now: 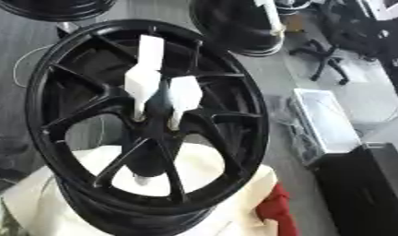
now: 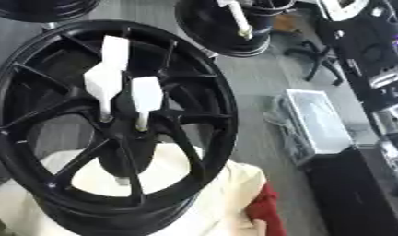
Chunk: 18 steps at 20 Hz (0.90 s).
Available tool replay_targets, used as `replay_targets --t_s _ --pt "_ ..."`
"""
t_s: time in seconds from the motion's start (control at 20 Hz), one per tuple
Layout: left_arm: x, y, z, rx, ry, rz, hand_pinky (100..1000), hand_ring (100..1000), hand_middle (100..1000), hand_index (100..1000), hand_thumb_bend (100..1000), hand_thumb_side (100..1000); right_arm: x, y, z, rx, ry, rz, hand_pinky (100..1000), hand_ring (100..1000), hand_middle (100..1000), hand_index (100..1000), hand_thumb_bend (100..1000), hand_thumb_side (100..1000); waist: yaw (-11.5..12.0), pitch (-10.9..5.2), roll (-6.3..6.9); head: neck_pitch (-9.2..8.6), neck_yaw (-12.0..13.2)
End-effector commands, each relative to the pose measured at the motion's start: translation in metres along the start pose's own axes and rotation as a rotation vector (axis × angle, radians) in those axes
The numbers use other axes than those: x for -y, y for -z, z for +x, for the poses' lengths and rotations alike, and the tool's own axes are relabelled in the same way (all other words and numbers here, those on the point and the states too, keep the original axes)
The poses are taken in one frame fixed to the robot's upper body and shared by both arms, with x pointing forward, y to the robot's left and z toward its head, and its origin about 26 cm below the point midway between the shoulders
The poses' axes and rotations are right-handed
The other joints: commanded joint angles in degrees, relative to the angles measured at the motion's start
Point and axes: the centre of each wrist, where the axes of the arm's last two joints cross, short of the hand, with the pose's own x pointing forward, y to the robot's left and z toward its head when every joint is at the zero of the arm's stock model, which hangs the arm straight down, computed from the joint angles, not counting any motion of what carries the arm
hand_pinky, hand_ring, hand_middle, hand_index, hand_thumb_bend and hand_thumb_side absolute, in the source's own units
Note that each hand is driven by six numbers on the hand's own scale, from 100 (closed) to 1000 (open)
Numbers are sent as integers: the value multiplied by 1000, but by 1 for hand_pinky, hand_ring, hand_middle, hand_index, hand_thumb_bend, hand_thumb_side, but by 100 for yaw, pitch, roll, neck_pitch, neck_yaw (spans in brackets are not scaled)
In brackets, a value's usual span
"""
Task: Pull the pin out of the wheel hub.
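Pins (image 1: 184,93), three white ones, stand in one black wheel hub (image 1: 150,120); no hand or fingers visible; another wheel (image 1: 234,27) behind.

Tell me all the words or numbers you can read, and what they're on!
None can be read.
Black wheel: no words or numbers show on it.
White pins in the hub: plain, no marks.
White box on the floor: nothing legible.
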Motion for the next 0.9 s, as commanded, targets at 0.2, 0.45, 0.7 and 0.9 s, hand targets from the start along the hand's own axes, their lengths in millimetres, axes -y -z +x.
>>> replay_targets --t_s 0.2,0.45,0.7,0.9 --pt "-6 -7 9 1 43 24 823 1000 929 766 116 887 40 -74 -15 -221 -75 -150 606 393 262 445 248 122 -121 -46 87 32 96" --pt "-7 -10 11 6 52 44 823 1000 930 766 114 886 26 -132 -34 -397 -66 -227 607 397 270 449 207 100 -206 14 112 32 187" --pt "-8 -13 12 8 63 60 823 1000 931 766 112 885 -13 -194 -51 -580 -23 -259 626 432 323 492 133 100 -273 69 139 12 277" --pt "-9 -13 14 18 70 66 824 1000 931 766 108 879 -45 -232 -54 -680 0 -288 746 590 518 674 100 100 -299 114 168 -8 321"
